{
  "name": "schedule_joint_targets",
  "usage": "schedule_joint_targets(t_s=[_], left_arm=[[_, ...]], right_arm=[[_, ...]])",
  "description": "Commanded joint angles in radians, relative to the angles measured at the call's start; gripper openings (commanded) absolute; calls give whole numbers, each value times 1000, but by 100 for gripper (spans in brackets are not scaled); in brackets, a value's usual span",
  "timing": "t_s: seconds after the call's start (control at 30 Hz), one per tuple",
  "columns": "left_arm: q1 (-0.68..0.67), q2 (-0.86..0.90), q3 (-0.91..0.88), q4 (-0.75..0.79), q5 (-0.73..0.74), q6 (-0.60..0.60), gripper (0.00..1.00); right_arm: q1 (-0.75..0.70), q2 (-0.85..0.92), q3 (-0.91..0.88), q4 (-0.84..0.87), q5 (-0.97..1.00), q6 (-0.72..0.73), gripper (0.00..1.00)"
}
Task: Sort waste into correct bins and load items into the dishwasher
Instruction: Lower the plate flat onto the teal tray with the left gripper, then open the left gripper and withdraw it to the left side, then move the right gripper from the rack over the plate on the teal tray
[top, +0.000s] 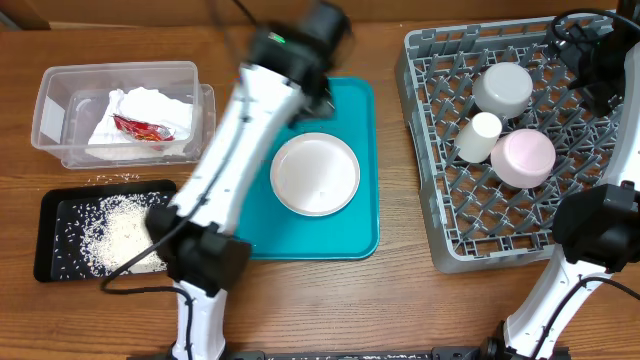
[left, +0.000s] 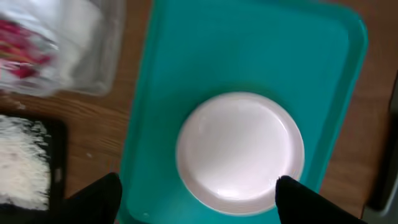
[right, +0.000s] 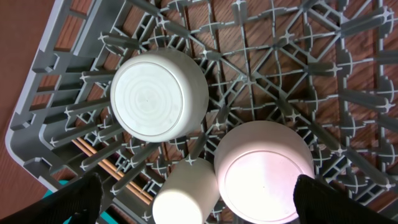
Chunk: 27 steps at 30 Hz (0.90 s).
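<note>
Left tool (left: 199, 200), fingers set wide apart and gripping nothing, hangs above a pale pink-white round plate (top: 315, 173), one dark fingertip (left: 93, 198) over the teal serving tray (top: 350, 105) and the other at the plate's rim. The plate lies flat near the middle of this tray, which occupies the centre of the counter (top: 400, 310). Right tool (right: 211, 202), likewise spread wide and empty, hangs over the grey dish rack (top: 428, 60) at the counter's right edge. In the rack, a white bowl (top: 503, 88) sits bottom-up toward the far edge; a pink-white bowl (top: 524, 158), also bottom-up, sits near the middle with a small white cup (top: 479, 137) leaning just beside it. Thin wooden chopsticks (right: 93, 154) lie low among the pegs near one corner of the rack. At the counter's far-left corner, a clear plastic tub (top: 60, 85) holds a crumpled white paper napkin (top: 150, 108) with a red snack wrapper (top: 143, 128) on it. Along the left edge, nearer the robot, a shallow black tray (top: 50, 240) holds rice bits (top: 120, 235); a few grains lie on the counter between tub and tray.
</note>
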Motion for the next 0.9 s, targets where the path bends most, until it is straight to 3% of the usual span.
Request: schedule_joint_targets(t_s=[0.0,0.03,0.17,0.4,0.67,0.87], left_arm=[[127,-10,140,-64,-68,-31,84],[167,-10,169,-81,-68,-33,100],[330,-10,211,-81,-4,32,100],[525,-10,211,-81,38,32,100],[602,-10,211,-81,37,32,100],[601,-10,211,-51,37,2,100]], right_arm=[[2,-7,-4,5,-6,1,100],[2,-7,-4,5,-6,1,100],[2,-7,-4,5,-6,1,100],[2,-7,-4,31,-37,46,100],[28,-7,-4,14,-338,89,100],[227,-7,-5,3,-264,-10,100]])
